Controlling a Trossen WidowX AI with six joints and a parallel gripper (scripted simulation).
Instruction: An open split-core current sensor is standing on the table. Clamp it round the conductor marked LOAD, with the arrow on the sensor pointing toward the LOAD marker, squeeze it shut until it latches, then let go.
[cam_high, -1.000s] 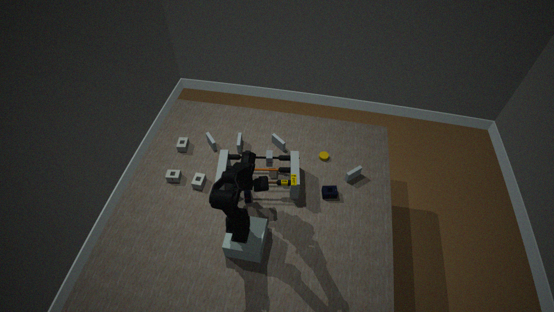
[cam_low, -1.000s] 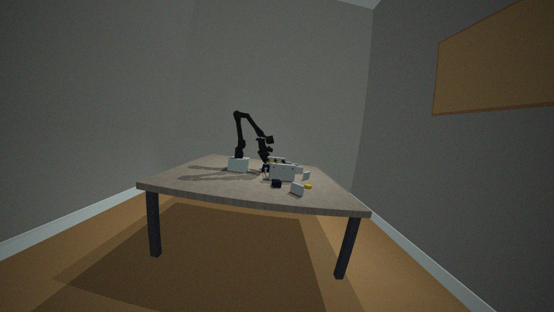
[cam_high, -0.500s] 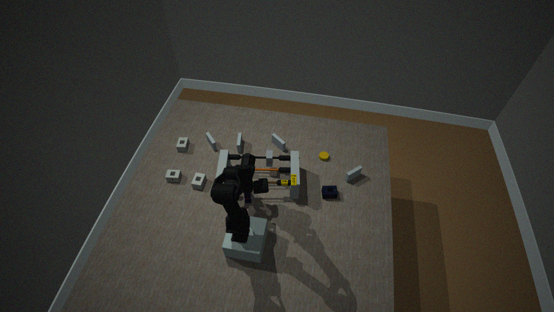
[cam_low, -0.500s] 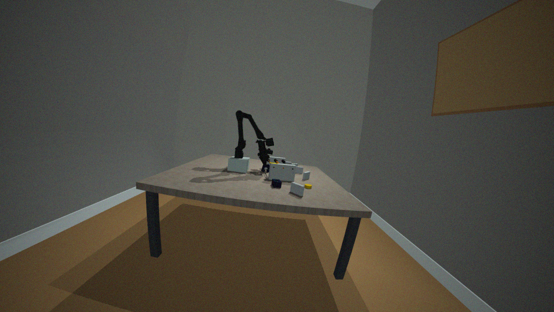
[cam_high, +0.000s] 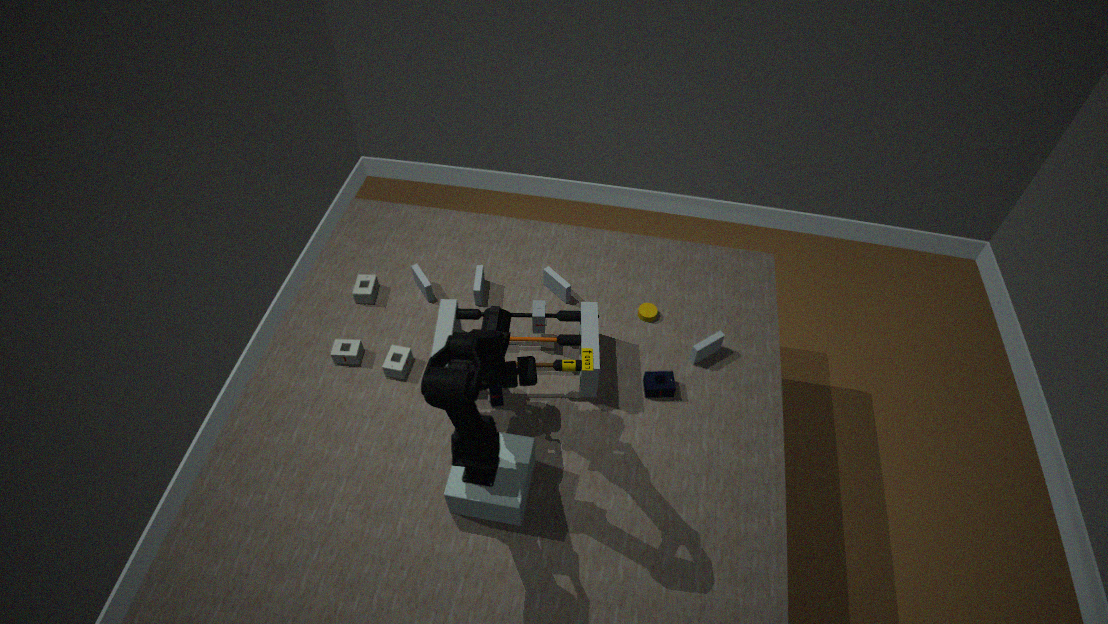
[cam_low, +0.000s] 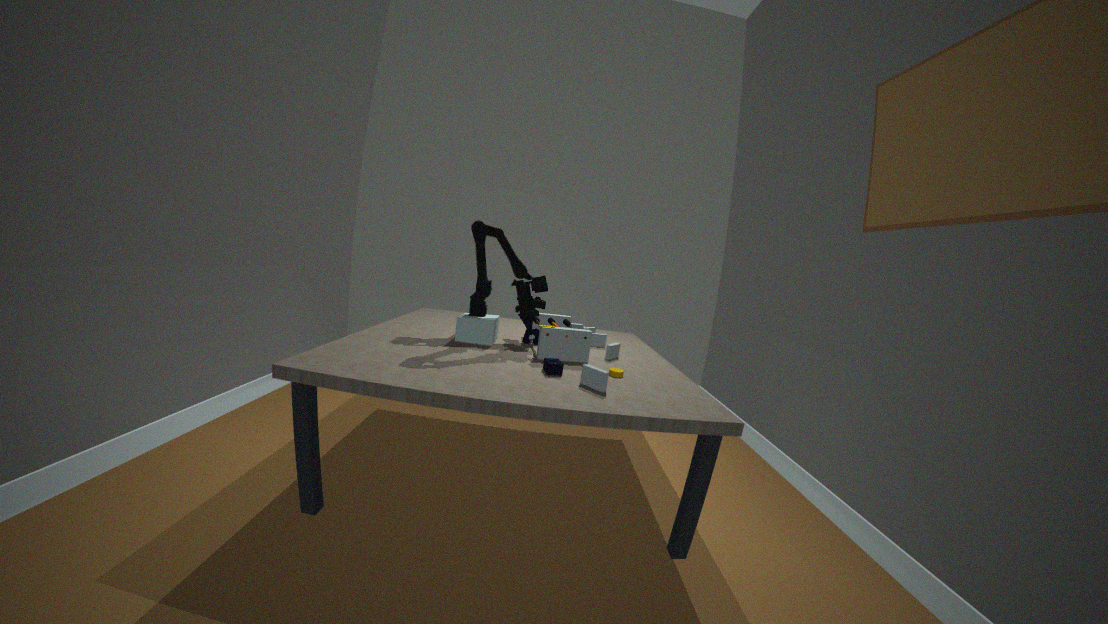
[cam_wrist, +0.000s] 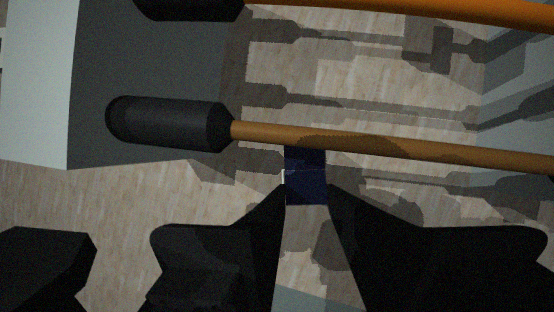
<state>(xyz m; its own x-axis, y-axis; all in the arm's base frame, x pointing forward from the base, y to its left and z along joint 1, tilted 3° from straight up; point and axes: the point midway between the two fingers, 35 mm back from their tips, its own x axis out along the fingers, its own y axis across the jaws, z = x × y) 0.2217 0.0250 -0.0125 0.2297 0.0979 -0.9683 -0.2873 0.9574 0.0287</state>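
Pale, streaky tabletop (cam_high: 348, 465) (cam_low: 372, 364) spreads beneath your rig, with grey walls (cam_high: 542, 93) (cam_low: 542, 155) around it. Nearest you in the wrist view, your gripper (cam_high: 500, 382) (cam_low: 530, 341) (cam_wrist: 305, 189) is grasping the dark blue split-core sensor (cam_high: 496, 396) (cam_wrist: 306, 189), one black finger at each side. You have the sensor low between the end blocks, off the near side of the brown LOAD conductor (cam_high: 545, 365) (cam_wrist: 400, 146), which crosses over its far end in that view; you can't read its arrow there. At the conductor's right end in the top view, you see a yellow arrow sleeve (cam_high: 569, 365) beside the yellow LOAD marker (cam_high: 587, 359) on the right end block (cam_high: 590, 317) (cam_low: 565, 345). Past the brown one, you have the orange conductor (cam_high: 535, 338) (cam_wrist: 400, 9), then the black conductor (cam_high: 521, 314) with a pale block (cam_high: 538, 316) on it. To the right of the top frame sit another dark blue block (cam_high: 659, 384) (cam_low: 552, 367) and, farther up, a yellow disc (cam_high: 648, 312) (cam_low: 616, 372).
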